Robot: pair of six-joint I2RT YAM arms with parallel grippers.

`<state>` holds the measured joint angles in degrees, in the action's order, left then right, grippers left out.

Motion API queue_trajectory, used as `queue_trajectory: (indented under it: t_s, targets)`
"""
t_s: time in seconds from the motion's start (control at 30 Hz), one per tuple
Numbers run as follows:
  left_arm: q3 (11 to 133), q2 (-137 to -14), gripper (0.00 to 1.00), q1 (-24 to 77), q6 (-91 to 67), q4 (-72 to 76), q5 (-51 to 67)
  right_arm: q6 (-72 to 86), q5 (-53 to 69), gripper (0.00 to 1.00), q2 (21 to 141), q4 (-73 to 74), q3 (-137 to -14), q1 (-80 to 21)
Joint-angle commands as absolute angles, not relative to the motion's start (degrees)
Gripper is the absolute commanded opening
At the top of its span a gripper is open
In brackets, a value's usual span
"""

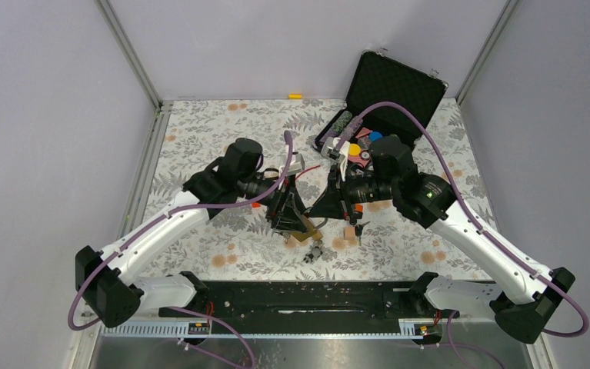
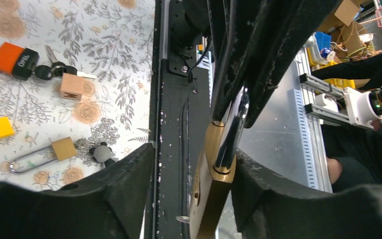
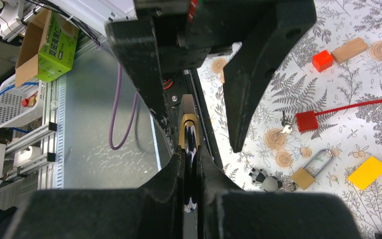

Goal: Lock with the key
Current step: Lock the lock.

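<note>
A brass padlock point(image 2: 213, 189) with a chrome shackle point(image 2: 233, 124) hangs in the air between the two grippers. My right gripper point(image 3: 191, 152) is shut on the shackle point(image 3: 190, 142), with the brass body point(image 3: 188, 122) just beyond its tips. My left gripper point(image 2: 193, 154) is open around the body. The body rests against one finger and a wide gap separates it from the other. A small metal ring point(image 2: 181, 218) shows at the padlock's lower edge; no key blade shows there. In the top view the grippers meet at mid-table point(image 1: 307, 207) and partly hide the padlock.
A smaller brass padlock point(image 3: 311, 172) and a grey keychain point(image 3: 266, 181) lie on the floral mat below. Keys on an orange fob point(image 2: 14, 59), wooden blocks point(image 2: 71, 85), a yellow block point(image 3: 367, 172) and a red cable lock point(image 3: 306, 120) lie around. An open black case point(image 1: 388, 96) stands at the back right.
</note>
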<state>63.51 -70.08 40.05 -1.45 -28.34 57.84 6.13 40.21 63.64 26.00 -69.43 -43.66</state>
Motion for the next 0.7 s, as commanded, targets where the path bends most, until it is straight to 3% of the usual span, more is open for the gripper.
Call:
queue_trajectory:
  t_s: [0.0,0.13,0.2,0.23,0.27,0.4,0.47,0.57,0.67]
  targets:
    - [66.6,-70.8,0.51,40.2,3.0,-31.2,59.7,6.0,44.1,0.0,63.0,22.0,-74.6,-43.5]
    - [66.9,-70.1,0.14,40.3,2.8,-30.6,58.8,6.1,43.6,0.0,63.5,22.9,-75.2,-43.5]
    - [66.8,-69.6,0.02,40.2,1.3,-28.8,58.0,6.9,42.7,0.0,63.6,22.9,-75.1,-43.5]
    - [66.5,-69.1,0.0,40.2,0.4,-27.1,57.1,7.5,41.8,0.01,63.7,22.8,-75.2,-43.5]
    - [65.9,-68.5,0.0,40.2,-1.7,-24.4,56.2,8.4,40.8,0.09,63.8,22.8,-75.2,-43.5]
    - [63.5,-65.4,0.0,40.2,-9.6,-15.1,50.2,13.1,33.1,0.62,61.8,20.8,-72.9,-43.5]
    - [63.1,-64.1,0.0,40.3,-12.1,-12.4,47.3,15.0,28.7,0.78,59.0,18.3,-69.8,-43.5]
    - [63.2,-62.7,0.0,40.2,-16.1,-8.2,42.7,17.2,23.9,0.91,52.9,11.3,-64.0,-43.5]
    - [63.8,-61.9,0.0,40.2,-21.2,-2.3,38.2,20.6,15.2,0.98,47.6,3.1,-56.8,-43.5]
